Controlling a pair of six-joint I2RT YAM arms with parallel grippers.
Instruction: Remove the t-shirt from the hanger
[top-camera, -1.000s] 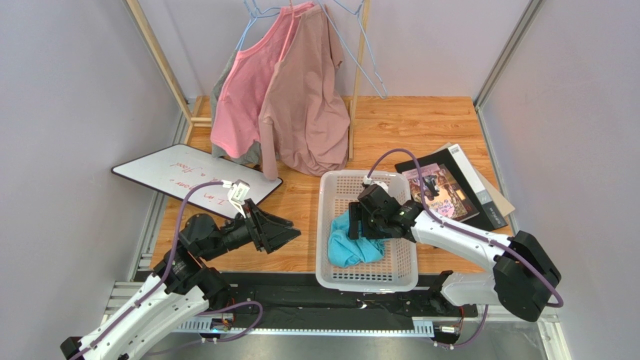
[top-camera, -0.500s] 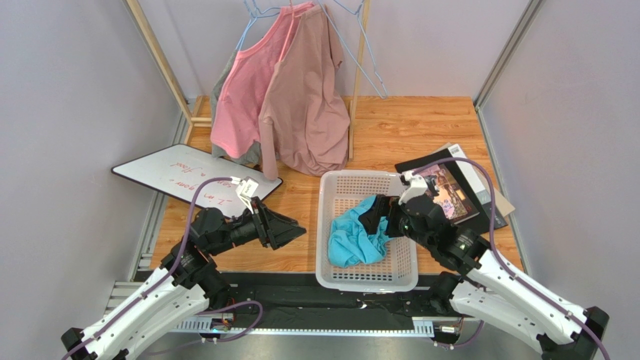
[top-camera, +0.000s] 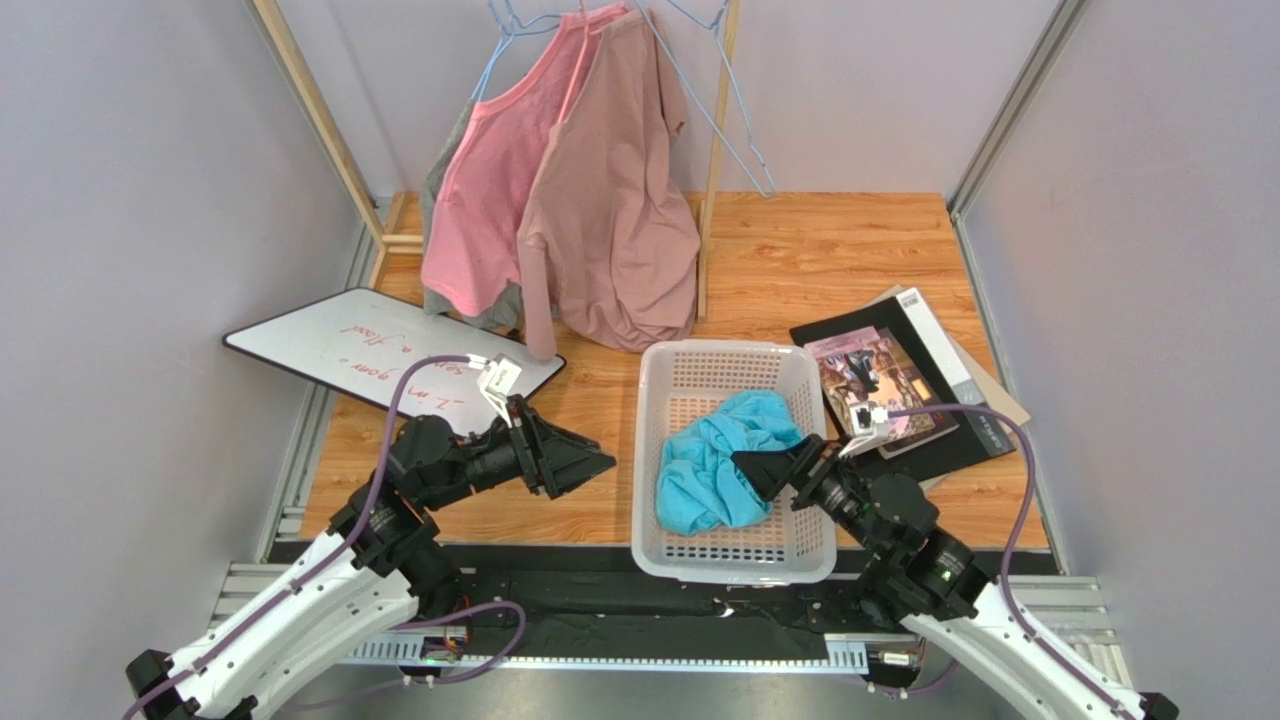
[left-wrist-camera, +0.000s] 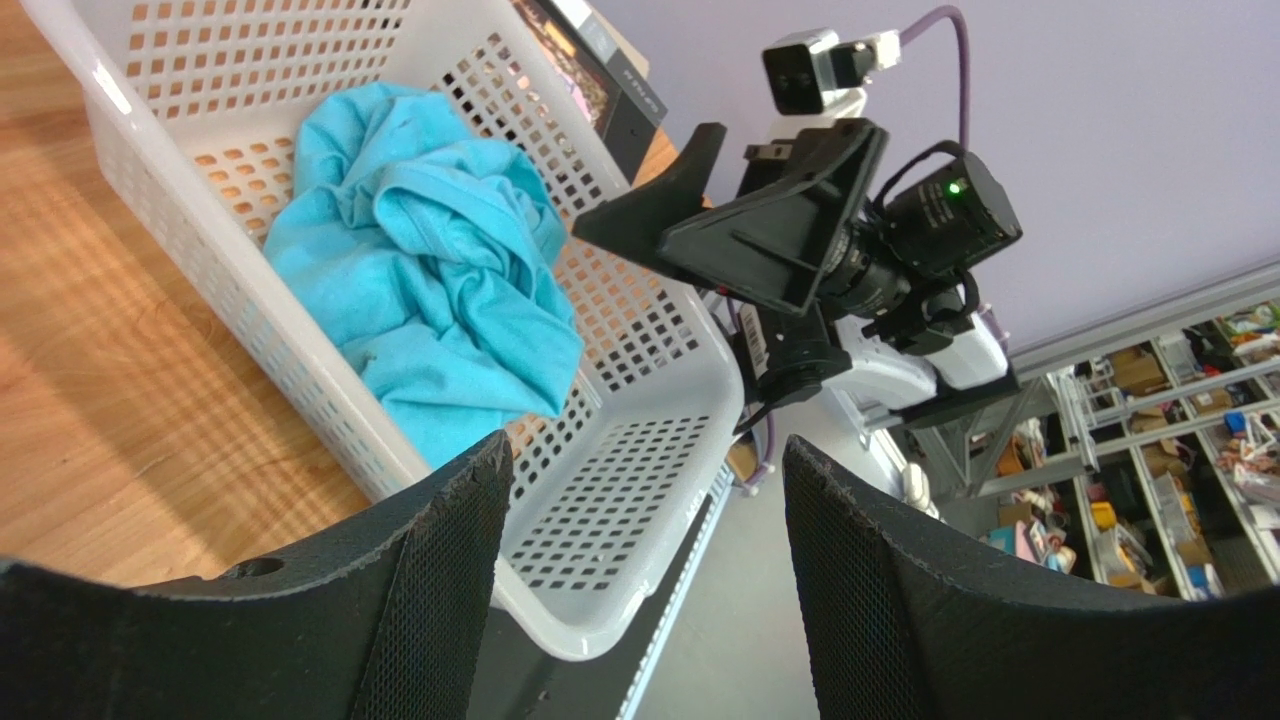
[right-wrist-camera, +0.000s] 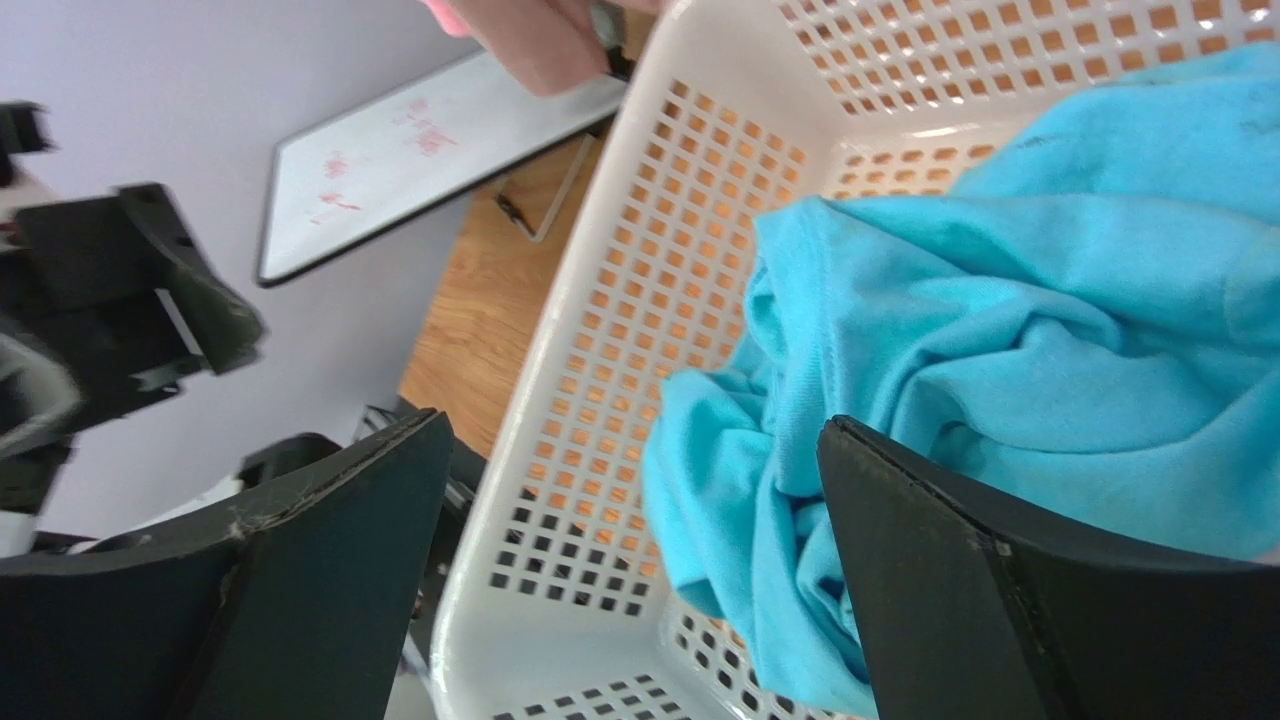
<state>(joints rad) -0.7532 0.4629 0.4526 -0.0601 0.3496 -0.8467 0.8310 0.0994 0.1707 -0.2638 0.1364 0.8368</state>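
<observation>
— Walls?
— Pale lilac walls (top-camera: 150, 180) are recorded on three sides.
— Furniture?
— One wooden tabletop (top-camera: 842, 255), framed by wooden posts (top-camera: 317, 113) and aluminium rails (top-camera: 1011, 105). Stocked shelving (left-wrist-camera: 1172, 450) is glimpsed beyond. Light: even, diffuse.

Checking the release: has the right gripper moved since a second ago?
Yes. The right gripper has risen over the basket's right side, leaving the t-shirt inside.

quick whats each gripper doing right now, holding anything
left gripper: open, holding nothing
right gripper: open, holding nothing, above the t-shirt lying in the basket
</observation>
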